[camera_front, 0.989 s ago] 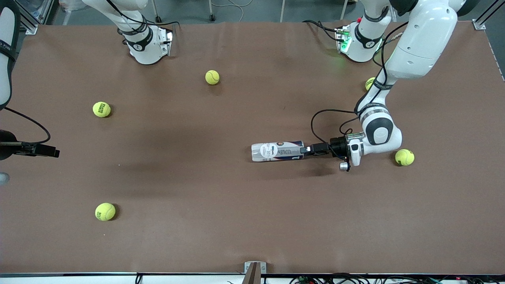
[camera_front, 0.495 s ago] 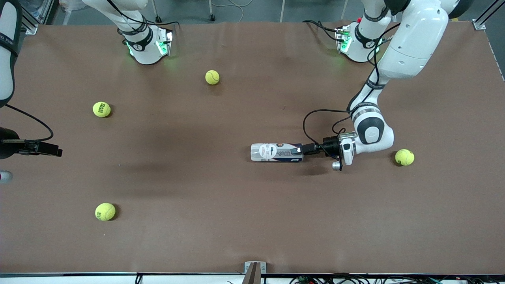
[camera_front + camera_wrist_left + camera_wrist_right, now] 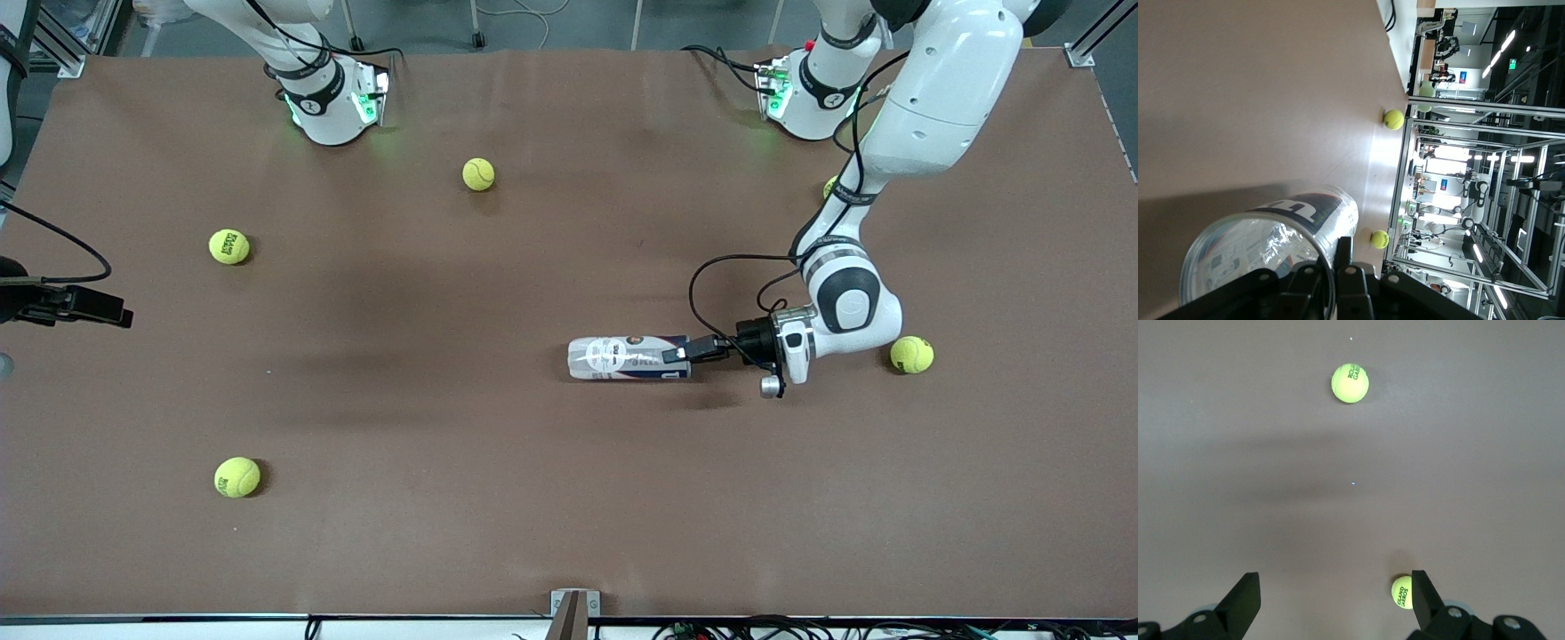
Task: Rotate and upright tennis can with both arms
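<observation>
We see tennis balls scattered over tabletop (image 3: 533, 498): one ball (image 3: 911, 354) just beside left arm's wrist, another (image 3: 478, 174) well apart toward bases, two more (image 3: 229, 246) (image 3: 236, 476) toward right arm's end. Nothing blocks tennis can (image 3: 627, 357), lying on side at left claw (image 3: 685, 352). Left claw pinches can's end, fingers pressed onto rim. Right claw (image 3: 1335, 600) spread wide, holding nothing, waiting over bare tabletop. Since a second ago left claw clamped down; can shifted slightly nearer camera.
</observation>
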`<action>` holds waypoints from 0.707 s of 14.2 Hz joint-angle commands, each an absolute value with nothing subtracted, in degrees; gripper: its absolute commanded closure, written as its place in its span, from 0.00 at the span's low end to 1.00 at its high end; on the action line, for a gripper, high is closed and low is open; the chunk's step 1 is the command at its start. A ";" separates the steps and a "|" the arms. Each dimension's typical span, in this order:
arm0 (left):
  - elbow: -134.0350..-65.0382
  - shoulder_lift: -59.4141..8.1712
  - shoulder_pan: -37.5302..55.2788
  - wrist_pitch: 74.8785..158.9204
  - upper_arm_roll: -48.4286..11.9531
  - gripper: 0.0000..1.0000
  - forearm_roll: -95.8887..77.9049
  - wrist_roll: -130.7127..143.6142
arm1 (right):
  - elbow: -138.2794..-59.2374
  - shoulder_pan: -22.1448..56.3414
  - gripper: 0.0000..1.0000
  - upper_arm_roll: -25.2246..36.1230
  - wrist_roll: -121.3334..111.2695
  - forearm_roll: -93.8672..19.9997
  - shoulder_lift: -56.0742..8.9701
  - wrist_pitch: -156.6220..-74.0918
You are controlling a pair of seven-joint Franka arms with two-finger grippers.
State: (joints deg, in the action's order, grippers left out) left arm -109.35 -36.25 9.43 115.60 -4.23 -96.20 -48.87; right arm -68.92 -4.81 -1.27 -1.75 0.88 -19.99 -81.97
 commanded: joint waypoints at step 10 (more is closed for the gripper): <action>-98.64 -22.15 13.43 117.86 -4.48 0.99 -51.30 5.11 | -88.98 0.18 0.00 4.48 -1.49 0.79 -4.69 -88.12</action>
